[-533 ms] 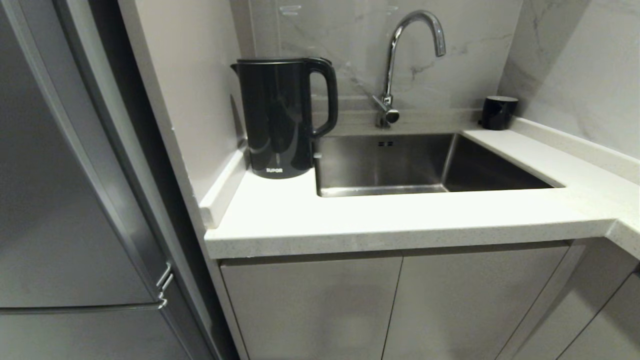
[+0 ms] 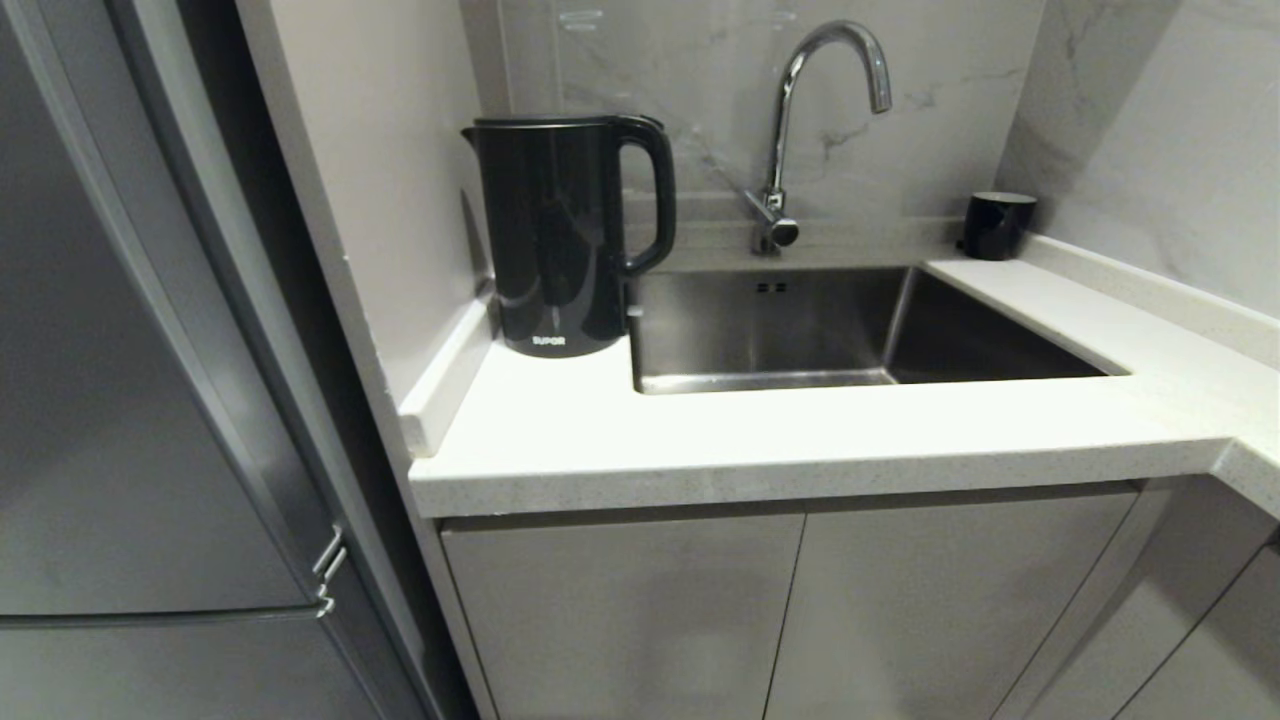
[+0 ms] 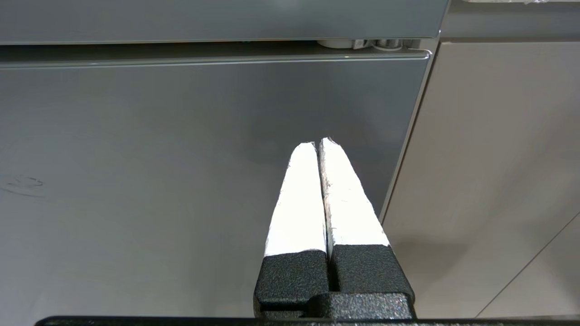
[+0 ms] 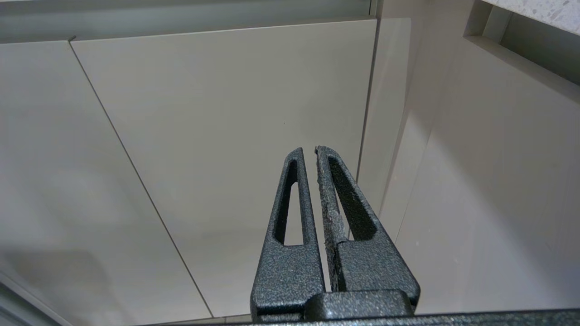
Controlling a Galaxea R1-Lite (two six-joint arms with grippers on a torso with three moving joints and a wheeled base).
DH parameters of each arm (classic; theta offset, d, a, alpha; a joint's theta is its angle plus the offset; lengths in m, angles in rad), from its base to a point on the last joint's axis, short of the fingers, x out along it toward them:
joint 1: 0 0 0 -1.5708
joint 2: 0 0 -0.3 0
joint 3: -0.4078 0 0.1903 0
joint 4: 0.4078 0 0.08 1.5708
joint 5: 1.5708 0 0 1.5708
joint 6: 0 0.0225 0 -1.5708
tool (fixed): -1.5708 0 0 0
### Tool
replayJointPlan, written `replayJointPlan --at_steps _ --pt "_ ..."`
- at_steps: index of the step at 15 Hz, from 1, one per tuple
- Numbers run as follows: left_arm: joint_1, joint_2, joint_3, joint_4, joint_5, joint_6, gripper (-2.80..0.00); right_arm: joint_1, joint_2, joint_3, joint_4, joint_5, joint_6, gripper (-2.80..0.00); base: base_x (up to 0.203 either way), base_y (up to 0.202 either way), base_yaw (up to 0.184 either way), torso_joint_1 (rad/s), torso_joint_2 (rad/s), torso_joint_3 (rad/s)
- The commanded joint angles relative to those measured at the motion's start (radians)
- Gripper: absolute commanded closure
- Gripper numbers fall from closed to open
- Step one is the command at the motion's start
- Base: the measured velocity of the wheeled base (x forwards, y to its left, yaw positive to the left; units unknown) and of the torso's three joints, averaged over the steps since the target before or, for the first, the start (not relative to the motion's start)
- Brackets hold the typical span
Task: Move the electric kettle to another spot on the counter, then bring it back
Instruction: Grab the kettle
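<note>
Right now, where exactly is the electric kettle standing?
In the head view the electric kettle stands upright at the back left corner of the counter, against the side wall, just left of the sink, handle towards the faucet.

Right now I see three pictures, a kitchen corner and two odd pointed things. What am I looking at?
A two-armed robot facing a kitchen. The wide picture comes from its head: a black electric kettle stands on the white counter, in the corner left of the sink, its handle turned toward the tap. A small black cup sits at the far right. The other two pictures come from cameras on its wrists. Each shows a pincer: the left pincer, white-tipped, faces a grey fridge door; the right pincer faces cabinet doors. Both are shut and hold nothing.
</note>
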Motion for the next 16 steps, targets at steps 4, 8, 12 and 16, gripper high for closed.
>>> replayJointPlan --at_steps 4,8,12,16 --pt "0.0 0.0 0.0 -0.001 0.0 0.0 0.0 -0.001 0.001 0.0 0.0 0.001 0.0 0.0 0.0 0.0 0.0 0.0 0.0 0.0" --pt "0.0 0.0 0.0 -0.001 0.0 0.0 0.0 -0.001 0.001 0.0 0.0 0.001 0.0 0.0 0.0 0.0 0.0 0.0 0.0 0.0" --pt "0.0 0.0 0.0 -0.001 0.0 0.0 0.0 -0.001 0.001 0.0 0.0 0.001 0.0 0.0 0.0 0.0 0.0 0.0 0.0 0.0" --pt "0.0 0.0 0.0 -0.001 0.0 0.0 0.0 -0.001 0.001 0.0 0.0 0.001 -0.002 0.0 0.0 0.0 0.0 0.0 0.0 0.0"
